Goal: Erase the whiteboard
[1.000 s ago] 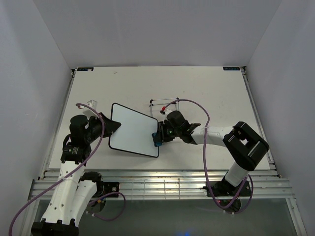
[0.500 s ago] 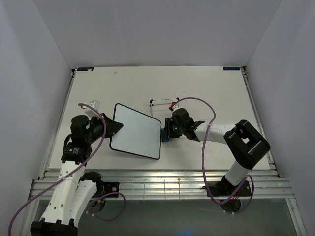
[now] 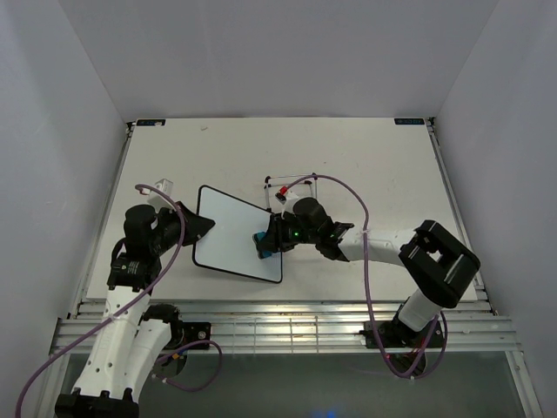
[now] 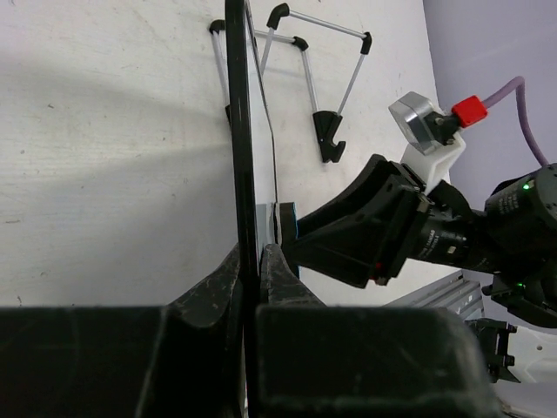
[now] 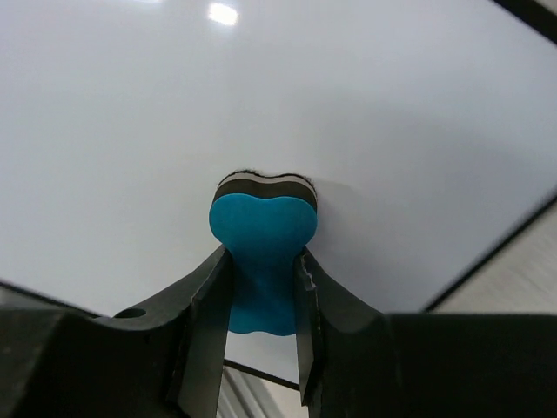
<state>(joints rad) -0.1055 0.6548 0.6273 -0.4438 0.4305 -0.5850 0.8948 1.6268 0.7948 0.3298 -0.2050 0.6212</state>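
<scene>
Whiteboard (image 3: 228, 237) sat left of centre over the bench (image 3: 365, 157), its left edge pinched by the left gripper (image 4: 251, 266). The right gripper (image 5: 261, 279) squeezed a blue eraser (image 5: 264, 228) against the board's white face.

From above and behind the robot we look down on the whole counter (image 3: 365, 157) from far off. On the left wrist we sit right behind the left tool (image 4: 252, 261), facing along its fingers (image 4: 209, 296). There the whiteboard (image 4: 239, 131) shows edge-on, with the wire stand (image 4: 322, 87) and the right tool (image 4: 300, 239) beyond it. The overhead view shares all of these. On the right wrist we face the board's white surface very close, with the eraser (image 5: 264, 231) between that tool's fingers.
</scene>
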